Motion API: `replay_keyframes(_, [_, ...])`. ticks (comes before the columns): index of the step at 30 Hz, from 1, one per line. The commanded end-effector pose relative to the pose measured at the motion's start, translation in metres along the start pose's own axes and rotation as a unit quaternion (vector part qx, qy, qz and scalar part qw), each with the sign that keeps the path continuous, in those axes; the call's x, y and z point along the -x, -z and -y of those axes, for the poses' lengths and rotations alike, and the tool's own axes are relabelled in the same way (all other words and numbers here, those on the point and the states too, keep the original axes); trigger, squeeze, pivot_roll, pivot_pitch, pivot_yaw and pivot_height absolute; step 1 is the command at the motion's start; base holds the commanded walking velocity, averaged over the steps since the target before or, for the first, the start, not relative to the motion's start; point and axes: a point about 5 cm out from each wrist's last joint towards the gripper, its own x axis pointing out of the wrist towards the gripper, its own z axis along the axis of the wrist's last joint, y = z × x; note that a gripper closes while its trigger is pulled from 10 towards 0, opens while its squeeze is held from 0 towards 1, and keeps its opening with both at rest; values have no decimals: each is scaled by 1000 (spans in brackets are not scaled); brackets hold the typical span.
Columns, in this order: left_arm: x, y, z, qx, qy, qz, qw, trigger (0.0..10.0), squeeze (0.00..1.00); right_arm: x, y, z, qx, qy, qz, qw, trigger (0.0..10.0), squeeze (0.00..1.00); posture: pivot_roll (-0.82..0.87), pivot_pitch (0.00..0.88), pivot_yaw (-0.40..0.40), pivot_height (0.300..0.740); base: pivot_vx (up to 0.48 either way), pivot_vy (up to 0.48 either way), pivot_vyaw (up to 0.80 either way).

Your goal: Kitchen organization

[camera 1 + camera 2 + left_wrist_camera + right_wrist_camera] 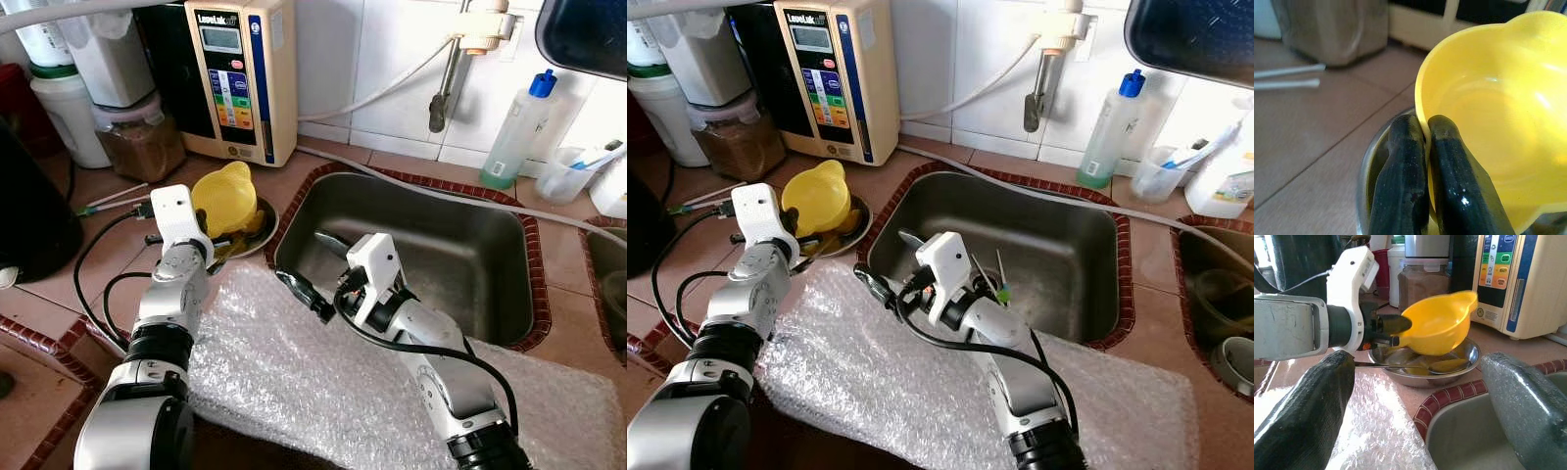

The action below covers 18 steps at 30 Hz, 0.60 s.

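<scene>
A yellow bowl [229, 197] with a wavy rim is held up off the counter, just above a shallow steel dish [257, 231] that sits beside the left edge of the sink [421, 250]. The left gripper [1420, 161] has its two black fingers clenched on the bowl's rim, one finger inside and one outside, so the bowl hangs tilted from the fingertips; from the right wrist view the bowl clears the dish, and a spoon [1415, 366] lies across the dish under it. The right gripper [306, 292] hovers over the near left corner of the sink, well apart from the bowl, with its fingers spread wide and nothing between them. A sheet of bubble wrap [294, 382] covers the counter in front of the sink, under both arms. Behind the bowl, against the tiled wall, stands a cream water machine [240, 78] with a coloured button panel, and to its left a jar of brown powder [139, 137] and a white container [67, 117]. A tap [443, 98] hangs over the back of the sink, and to the right of it stand a clear bottle with a blue cap [519, 127] and a plastic cup [570, 171] holding a toothbrush.
</scene>
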Motion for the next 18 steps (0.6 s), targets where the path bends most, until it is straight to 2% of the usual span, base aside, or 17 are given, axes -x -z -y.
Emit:
replay_keyframes(1, [2,-13,6,-11,25,47,999,0,0,-3,-1,1,4,-3,-3,1000,10000,0,45,0,38,740,0,0,0])
replay_keyframes(7, [6,-28,18,-27,55,113,992,0,0,-5,-6,7,0,24,13,1000,10000,0,52,0,38,740,0,0,0])
replay_keyframes(12, [11,-31,28,-60,82,142,985,0,0,-8,-20,22,-4,81,46,996,10000,0,55,0,38,740,0,0,0])
replay_keyframes(14, [11,-30,30,-70,87,146,983,0,0,-9,-24,23,-13,78,54,995,10000,0,56,0,38,740,0,0,0])
replay_keyframes(15, [13,-30,33,-89,95,152,980,0,0,-11,-31,23,-21,72,67,995,10000,0,56,0,39,740,0,0,0])
replay_keyframes(18, [14,-30,36,-94,101,156,978,0,0,-12,-36,22,-20,68,75,995,10000,0,55,0,40,740,0,0,0])
